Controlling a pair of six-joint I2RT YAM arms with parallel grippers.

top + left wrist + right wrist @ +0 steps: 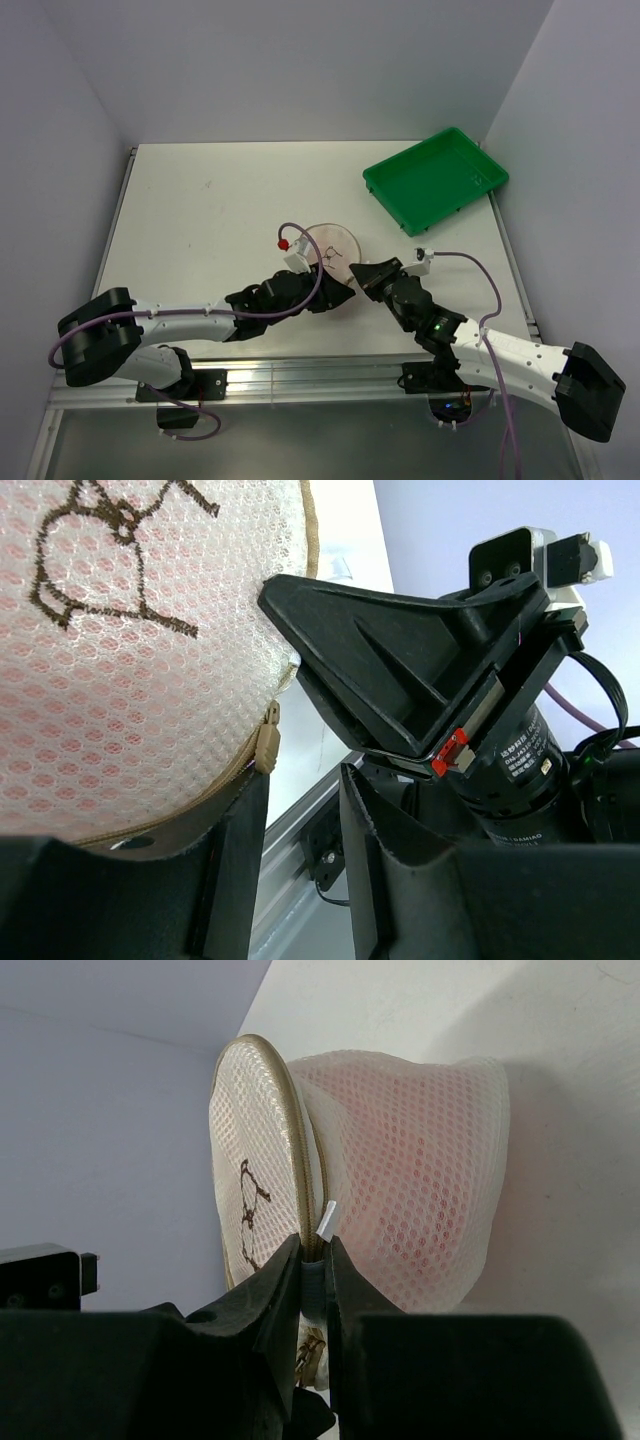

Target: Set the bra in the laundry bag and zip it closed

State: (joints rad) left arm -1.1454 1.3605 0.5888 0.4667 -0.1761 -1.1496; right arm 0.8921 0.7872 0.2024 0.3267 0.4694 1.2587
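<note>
The laundry bag (332, 243) is a round cream mesh pouch held up, drawn face up, over the middle of the table. The salmon-pink bra (420, 1210) shows through its mesh, inside it. It also shows pink in the left wrist view (70, 720). My right gripper (315, 1245) is shut on the tan zip rim (290, 1120) of the bag, beside a small white tag (327, 1220). My left gripper (300, 780) is open, with its left finger against the bag's rim by a tan zip end (267, 750). In the top view both grippers, left (340, 293) and right (365, 272), meet at the bag's near edge.
A green plastic tray (435, 180) stands at the back right of the white table. The table's metal front rail (300, 375) runs in front of the grippers. The right gripper's body (400, 670) is close in front of the left fingers.
</note>
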